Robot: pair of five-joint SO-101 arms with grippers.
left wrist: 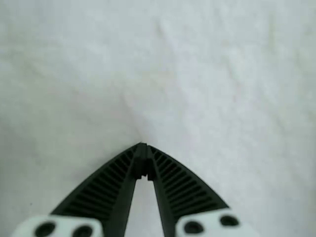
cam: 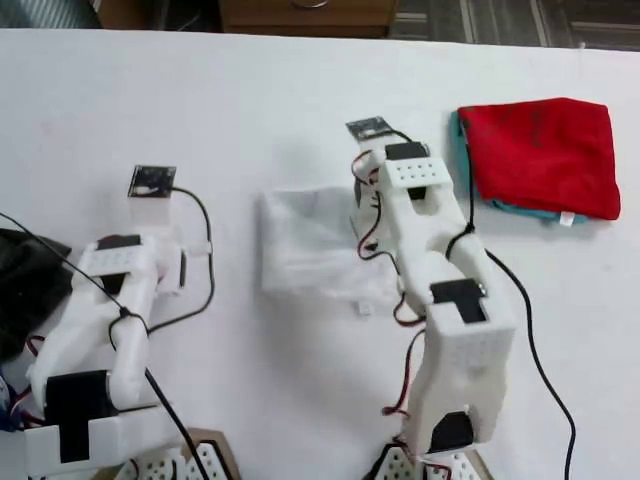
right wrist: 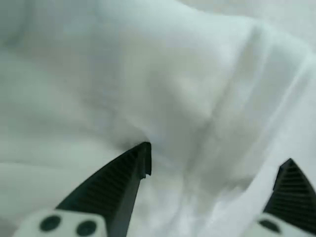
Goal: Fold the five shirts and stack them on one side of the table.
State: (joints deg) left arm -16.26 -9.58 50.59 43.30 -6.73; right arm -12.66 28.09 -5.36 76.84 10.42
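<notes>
Folding the white shirt (cam: pixel 305 250) is in hand; right jaws gape wide over it, empty; left jaws closed, empty; next, likely pinch an edge.

Left arm (cam: pixel 105 300), right arm (cam: pixel 445 290): white shells, black motors (cam: pixel 75 395), red-black wiring (cam: pixel 375 230). Left hand (left wrist: pixel 142 148), right hand (right wrist: pixel 217 155): black ribbed fingers (left wrist: pixel 108 182).
</notes>
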